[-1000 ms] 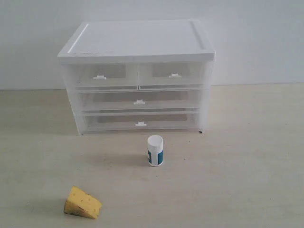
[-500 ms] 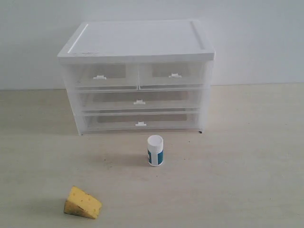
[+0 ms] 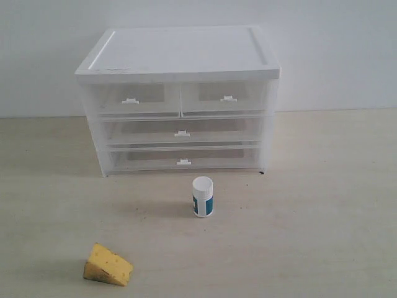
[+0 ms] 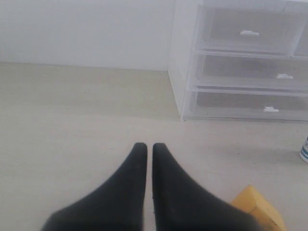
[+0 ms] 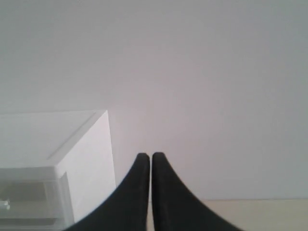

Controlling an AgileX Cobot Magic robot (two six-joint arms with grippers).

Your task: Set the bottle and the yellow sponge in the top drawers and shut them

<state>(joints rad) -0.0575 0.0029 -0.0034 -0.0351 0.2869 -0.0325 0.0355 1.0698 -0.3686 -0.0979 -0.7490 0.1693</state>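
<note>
Half the yellow sponge [image 4: 256, 210] behind left claw [image 4: 146, 146]; bottle [image 4: 304, 149] barely in frame.

Both closed, both empty. The left gripper [image 4: 149, 146] has its jaws together, two black fingers [image 4: 122, 197] almost tip to tip with only a thin slit between them, nothing held. The fingers taper to narrow rounded tips and flare wide toward the base, centred in the left wrist view. It is pitched somewhat downward. The right gripper [image 5: 147, 155] looks the same: jaws together, fingers [image 5: 171, 204] meeting with a hairline gap, same tapered black shape, centred in the right wrist view. It sits higher and points roughly level.
</note>
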